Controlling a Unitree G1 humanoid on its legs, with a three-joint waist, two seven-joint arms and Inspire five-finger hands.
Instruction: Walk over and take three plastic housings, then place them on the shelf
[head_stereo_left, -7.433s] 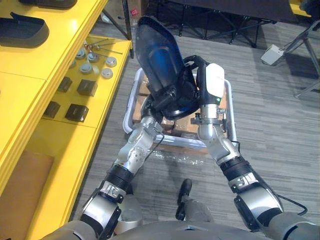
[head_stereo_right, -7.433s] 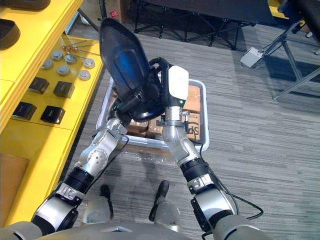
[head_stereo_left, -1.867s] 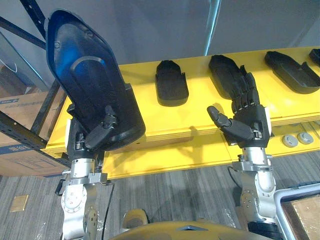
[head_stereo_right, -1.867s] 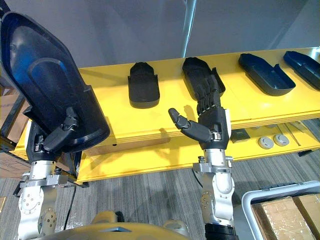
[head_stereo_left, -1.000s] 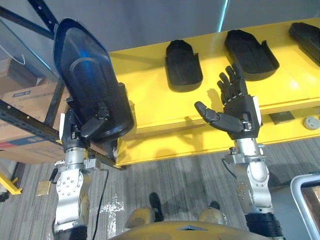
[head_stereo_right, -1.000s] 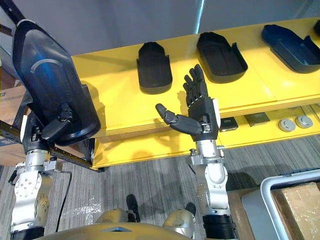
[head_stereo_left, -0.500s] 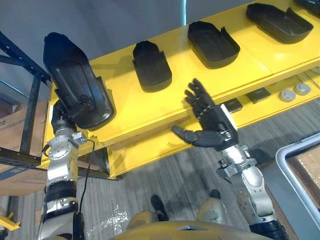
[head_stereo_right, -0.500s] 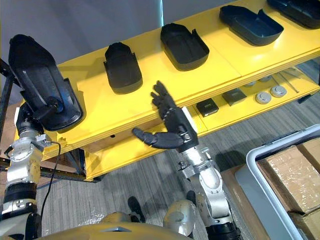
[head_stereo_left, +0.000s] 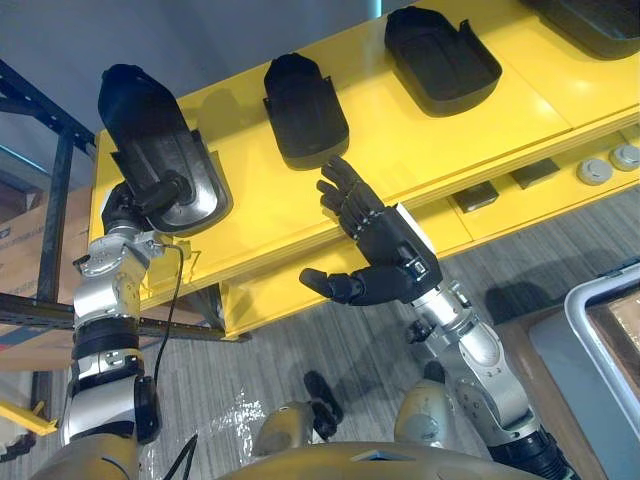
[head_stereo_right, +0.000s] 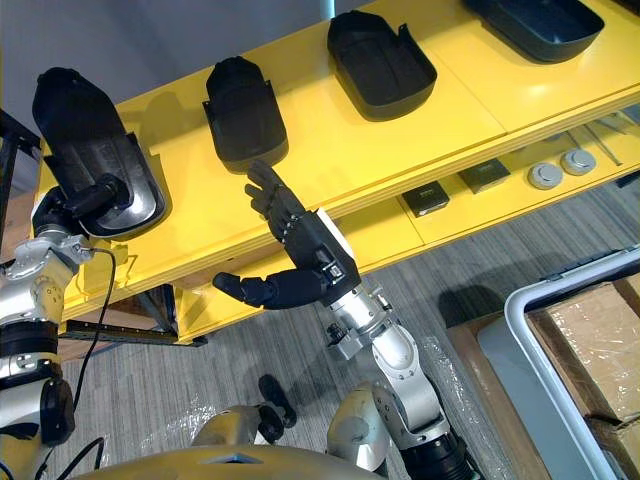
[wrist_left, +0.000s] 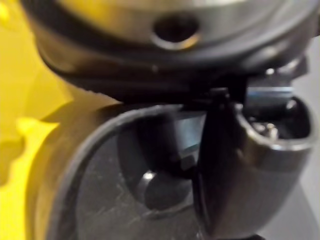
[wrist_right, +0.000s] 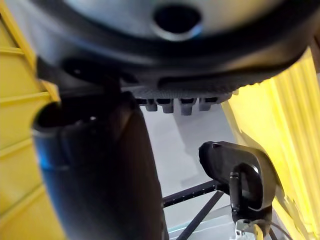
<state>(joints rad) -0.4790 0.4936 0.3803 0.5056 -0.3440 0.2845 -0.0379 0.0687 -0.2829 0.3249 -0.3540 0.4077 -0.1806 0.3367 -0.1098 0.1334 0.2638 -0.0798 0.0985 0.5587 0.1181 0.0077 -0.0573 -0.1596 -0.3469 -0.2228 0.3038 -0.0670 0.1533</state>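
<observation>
My left hand (head_stereo_left: 150, 197) is shut on the near end of a long black plastic housing (head_stereo_left: 150, 135), with the thumb over its rim. The housing lies tilted over the left end of the yellow shelf (head_stereo_left: 400, 130); I cannot tell whether it touches the shelf. In the left wrist view its hollow inside (wrist_left: 125, 190) is very close. Three more black housings lie on the shelf top, at the left (head_stereo_left: 305, 110), in the middle (head_stereo_left: 440, 45) and at the right (head_stereo_right: 540, 25). My right hand (head_stereo_left: 385, 255) is open and empty, held out in front of the shelf's edge.
The lower yellow shelf holds small black blocks (head_stereo_left: 478, 196) and silver discs (head_stereo_right: 560, 168). A dark metal rack (head_stereo_left: 45, 215) with cardboard boxes stands left of the shelf. A grey cart (head_stereo_right: 520, 320) with cardboard boxes is at the lower right, on grey floor.
The camera has swung. My left hand has tipped the housing from upright down over the shelf's left end. My right hand, now open, has risen a little before the shelf edge.
</observation>
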